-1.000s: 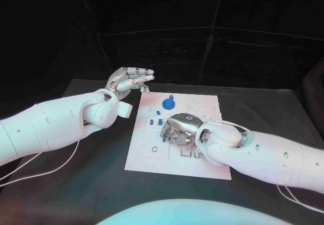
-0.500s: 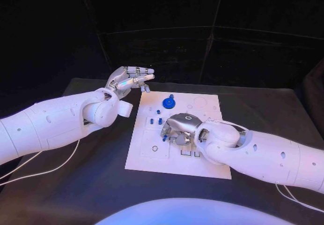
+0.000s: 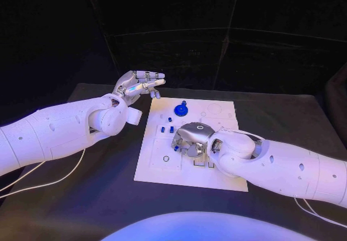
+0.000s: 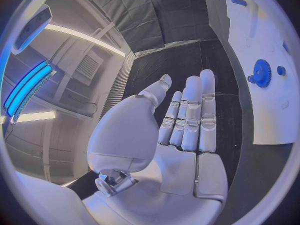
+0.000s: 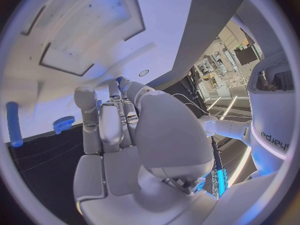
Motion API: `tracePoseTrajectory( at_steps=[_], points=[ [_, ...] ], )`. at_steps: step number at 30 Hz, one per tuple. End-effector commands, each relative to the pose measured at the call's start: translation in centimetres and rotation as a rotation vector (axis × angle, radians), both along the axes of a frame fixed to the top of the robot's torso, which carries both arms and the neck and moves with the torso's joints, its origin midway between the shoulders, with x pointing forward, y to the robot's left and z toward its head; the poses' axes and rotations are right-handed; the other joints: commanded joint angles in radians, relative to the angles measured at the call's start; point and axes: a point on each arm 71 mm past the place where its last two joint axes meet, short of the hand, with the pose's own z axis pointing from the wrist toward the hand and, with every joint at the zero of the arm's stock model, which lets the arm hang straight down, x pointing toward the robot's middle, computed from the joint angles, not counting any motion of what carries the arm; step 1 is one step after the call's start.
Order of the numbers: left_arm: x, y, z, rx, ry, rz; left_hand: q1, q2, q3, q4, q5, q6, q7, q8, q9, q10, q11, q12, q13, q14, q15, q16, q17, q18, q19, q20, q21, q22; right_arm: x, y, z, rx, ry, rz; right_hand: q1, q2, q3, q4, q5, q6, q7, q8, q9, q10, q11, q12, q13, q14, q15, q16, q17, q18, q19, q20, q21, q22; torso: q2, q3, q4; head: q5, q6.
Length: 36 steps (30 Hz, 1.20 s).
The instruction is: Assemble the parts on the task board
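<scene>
The white task board (image 3: pixel 160 165) lies in the middle of the black table. A blue gear (image 3: pixel 181 108) stands near its far edge, with small blue parts (image 3: pixel 167 130) below it. My right hand (image 3: pixel 192 141) is over the board's middle, fingers curled down above it. In the right wrist view a small blue part (image 5: pixel 119 79) shows pinched at the fingertips of the right hand (image 5: pixel 119 130) above the board (image 5: pixel 75 30). My left hand (image 3: pixel 142 83) hovers above the board's far left corner, fingers apart and holding nothing. From the left wrist, the left hand (image 4: pixel 181 130) shows flat, beside the gear (image 4: pixel 259 74).
Black table (image 3: pixel 87 201) surrounds the board on all sides. White cables (image 3: pixel 43 183) trail from my left arm at the near left. A long blue peg (image 5: pixel 12 130) and the gear (image 5: pixel 62 122) lie on the board behind the right hand.
My right hand has shifted slightly nearer and lower over the board. The left hand has stayed put.
</scene>
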Motion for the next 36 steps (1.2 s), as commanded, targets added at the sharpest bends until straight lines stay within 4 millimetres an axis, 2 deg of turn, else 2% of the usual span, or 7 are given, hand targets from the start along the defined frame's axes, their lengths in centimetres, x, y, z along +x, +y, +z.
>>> tracePoseTrajectory(
  at_steps=[1, 9, 11, 15, 23, 28, 36],
  points=[
    [0.1, 0.0, 0.1, -0.008, -0.001, -0.006, -0.007, 0.005, -0.007, 0.001, 0.002, -0.001, 0.005, 0.005, -0.001, -0.006, -0.002, 0.006, -0.001, -0.004, 0.002, -0.006, -0.001, 0.013, 0.008, 0.003, -0.003, -0.001, -0.1, 0.0, -0.2, -0.018, 0.002, 0.009, -0.014, -0.003, -0.006, 0.0, 0.007, -0.009, 0.002, -0.002, -0.003, -0.014, 0.001, -0.009, -0.002, 0.032, 0.01, 0.004, -0.001, -0.012, -0.003, 0.004, -0.006, -0.003, 0.0, -0.0001, -0.0005, -0.003, 0.0],
    [0.2, 0.2, 0.0, -0.004, 0.004, -0.002, -0.006, 0.005, -0.008, 0.001, 0.002, -0.001, 0.005, 0.005, -0.001, -0.006, -0.002, 0.006, -0.001, -0.004, 0.002, -0.006, -0.001, 0.013, 0.008, 0.003, -0.004, -0.001, -0.1, -0.1, 0.0, 0.006, -0.009, 0.001, -0.059, -0.031, -0.023, 0.005, 0.02, -0.11, 0.027, -0.006, -0.015, -0.12, 0.031, -0.062, -0.007, 0.027, 0.035, 0.004, -0.009, -0.006, -0.026, 0.025, -0.035, -0.045, 0.0, -0.0007, 0.0005, -0.005, 0.002],
    [0.2, 0.2, 0.0, -0.003, 0.005, -0.001, -0.006, 0.005, -0.008, 0.001, 0.002, -0.001, 0.005, 0.005, -0.001, -0.006, -0.002, 0.006, -0.001, -0.004, 0.002, -0.006, -0.001, 0.013, 0.008, 0.003, -0.004, -0.001, 0.0, -0.2, 0.1, 0.018, -0.018, -0.006, -0.066, -0.04, -0.038, 0.001, 0.021, -0.162, 0.035, -0.006, -0.015, -0.169, 0.042, -0.076, -0.006, 0.013, 0.043, -0.026, -0.05, 0.005, -0.065, 0.033, -0.077, -0.111, 0.0, -0.0001, -0.0004, -0.005, 0.004],
    [0.2, 0.3, 0.0, -0.002, 0.006, -0.001, -0.006, 0.004, -0.009, 0.001, 0.002, -0.002, 0.005, 0.005, -0.001, -0.007, -0.002, 0.007, -0.001, -0.004, 0.002, -0.006, -0.002, 0.013, 0.008, 0.003, -0.004, -0.002, 0.0, -0.4, 0.4, 0.061, -0.046, -0.021, -0.071, -0.041, -0.075, -0.007, 0.025, -0.215, 0.036, -0.004, -0.013, -0.223, 0.046, -0.07, -0.004, -0.008, 0.047, -0.066, -0.103, 0.018, -0.107, 0.04, -0.131, -0.186, 0.0, 0.0009, -0.0008, -0.008, 0.007],
    [0.3, 0.4, 0.0, 0.0, 0.009, 0.001, -0.006, 0.004, -0.01, 0.001, 0.002, -0.002, 0.005, 0.005, -0.001, -0.007, -0.002, 0.007, -0.001, -0.004, 0.002, -0.006, -0.002, 0.013, 0.008, 0.003, -0.005, -0.002, -0.6, -2.2, 1.6, 0.166, -0.056, -0.041, -0.075, -0.028, -0.108, -0.008, 0.033, -0.192, 0.032, 0.006, -0.007, -0.183, 0.038, -0.022, 0.002, 0.008, 0.042, -0.038, -0.072, 0.011, -0.071, 0.036, -0.114, -0.152, -0.001, 0.0014, -0.0011, -0.014, 0.016],
    [0.3, 0.6, -0.1, 0.001, 0.009, 0.004, -0.006, 0.004, -0.01, 0.001, 0.002, -0.002, 0.005, 0.005, -0.001, -0.008, -0.002, 0.008, -0.001, -0.004, 0.002, -0.006, -0.002, 0.013, 0.008, 0.003, -0.005, -0.003, -0.3, -5.6, 3.1, 0.18, -0.035, -0.108, -0.076, -0.023, -0.116, -0.008, 0.044, -0.173, 0.027, 0.01, -0.006, -0.161, 0.033, -0.002, 0.0, 0.016, 0.038, -0.023, -0.056, 0.005, -0.045, 0.032, -0.094, -0.121, -0.002, 0.0001, -0.0022, -0.027, 0.027],
    [0.3, 0.5, -0.1, 0.0, 0.01, 0.001, -0.005, 0.004, -0.01, 0.0, 0.002, -0.002, 0.005, 0.006, -0.001, -0.008, -0.002, 0.008, -0.001, -0.005, 0.002, -0.006, -0.003, 0.013, 0.008, 0.003, -0.006, -0.003, 1.9, -10.2, 4.9, 0.076, -0.043, -0.199, -0.086, -0.04, -0.159, -0.008, 0.055, -0.178, 0.012, 0.001, -0.009, -0.194, 0.028, -0.004, -0.004, 0.019, 0.038, -0.015, -0.05, 0.007, -0.047, 0.024, -0.103, -0.133, 0.0, 0.0009, -0.0005, -0.045, 0.042]
  ],
)
